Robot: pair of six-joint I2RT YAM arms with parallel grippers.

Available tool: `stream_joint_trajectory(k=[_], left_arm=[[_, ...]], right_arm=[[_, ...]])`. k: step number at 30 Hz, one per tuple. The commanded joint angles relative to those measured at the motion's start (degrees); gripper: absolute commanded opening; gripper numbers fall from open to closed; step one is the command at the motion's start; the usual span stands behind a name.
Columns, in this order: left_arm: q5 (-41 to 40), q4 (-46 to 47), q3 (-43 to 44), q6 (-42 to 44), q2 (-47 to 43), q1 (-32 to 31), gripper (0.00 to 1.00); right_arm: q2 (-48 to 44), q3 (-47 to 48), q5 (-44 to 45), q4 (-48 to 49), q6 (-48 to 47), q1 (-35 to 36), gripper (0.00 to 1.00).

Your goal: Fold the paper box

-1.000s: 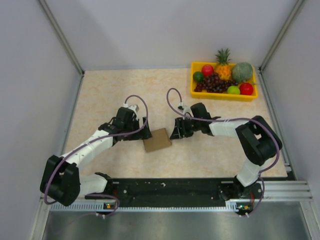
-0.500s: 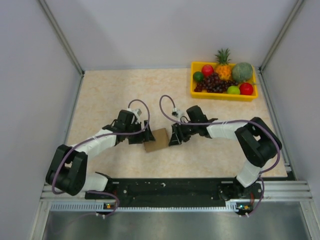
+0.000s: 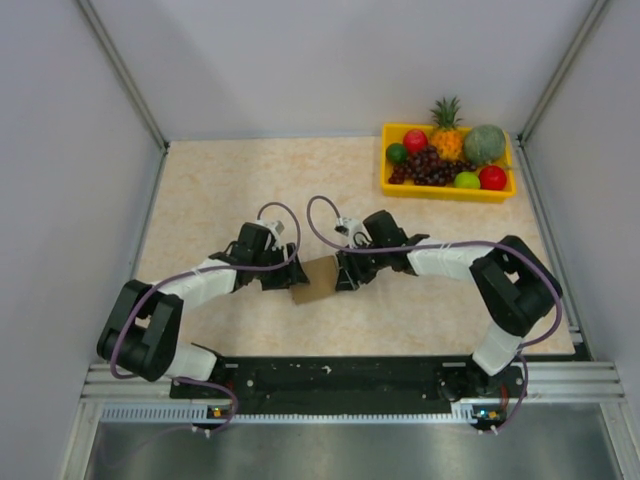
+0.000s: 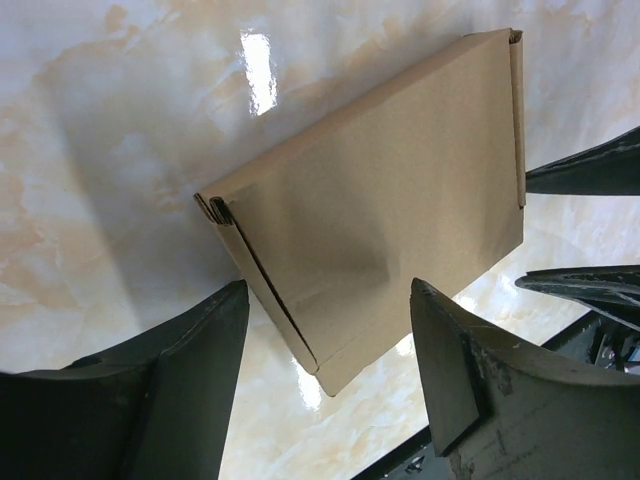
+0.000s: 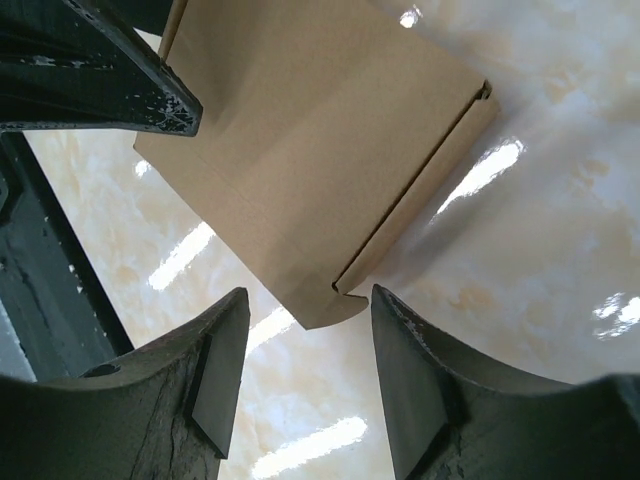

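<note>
The paper box (image 3: 314,281) is a small, flat brown cardboard box lying on the marble-patterned table between my two arms. In the left wrist view the paper box (image 4: 385,200) fills the middle, and its near corner pokes in between my left gripper's (image 4: 328,292) open jaws with a gap on each side. My left gripper (image 3: 284,281) sits at the box's left edge. My right gripper (image 3: 342,277) is at the box's right edge. Its open jaws (image 5: 309,296) straddle another corner of the box (image 5: 310,150), the flap tip close to the right finger (image 5: 415,370).
A yellow fruit tray (image 3: 447,188) with a pineapple, grapes, a melon and other fruit stands at the back right. Grey walls close in the table on three sides. The black base rail (image 3: 340,375) runs along the near edge.
Both grippers have closed in on the box from left and right. The left jaws have narrowed. The box has shifted and turned slightly.
</note>
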Motion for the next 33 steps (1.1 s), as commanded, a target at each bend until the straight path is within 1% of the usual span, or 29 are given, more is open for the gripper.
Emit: stream_joint_trajectory(k=[1, 3, 7, 14, 16, 21, 23, 28, 30, 31, 32, 33], left_arm=[[-0.9, 2.4, 0.1, 0.2, 0.1, 0.5, 0.69], [-0.5, 2.4, 0.0, 0.3, 0.2, 0.5, 0.67], [-0.4, 2.6, -0.3, 0.0, 0.2, 0.6, 0.65], [0.3, 3.4, -1.0, -0.9, -0.4, 0.6, 0.63], [0.7, 3.8, -1.1, -1.0, -0.2, 0.6, 0.63], [2.3, 5.7, -2.4, -2.3, 0.3, 0.6, 0.57], [3.3, 7.1, -3.2, -2.7, 0.4, 0.5, 0.56], [5.0, 10.0, -5.2, -4.1, 0.5, 0.5, 0.49], [5.7, 10.9, -5.8, -4.4, 0.3, 0.5, 0.49], [5.8, 11.1, -6.3, -4.5, 0.2, 0.5, 0.47], [5.9, 11.3, -6.5, -4.6, 0.0, 0.5, 0.42], [5.9, 11.6, -6.7, -4.8, -0.2, 0.5, 0.41]], right_arm=[[-1.9, 4.3, 3.2, -2.6, -3.9, 1.3, 0.52], [-1.9, 4.5, 3.1, -2.8, -3.9, 1.4, 0.52], [-1.3, 4.9, 2.5, -3.3, -3.0, 2.1, 0.47], [-2.4, 4.0, 3.9, -3.7, 3.0, 3.6, 0.40], [-2.4, 4.3, 4.2, -3.8, 4.6, 3.6, 0.37], [-2.3, 5.2, 4.6, -4.0, 12.1, 3.8, 0.33], [-2.2, 5.6, 4.4, -4.0, 15.8, 3.9, 0.33], [-1.4, 6.2, 4.2, -4.0, 23.5, 3.8, 0.33], [-0.9, 6.5, 3.4, -4.0, 26.9, 3.9, 0.32], [-0.2, 6.6, 3.4, -4.0, 28.2, 3.8, 0.32], [0.1, 6.5, 3.7, -4.0, 30.9, 3.8, 0.27], [0.5, 6.5, 3.6, -4.0, 32.1, 3.8, 0.27]])
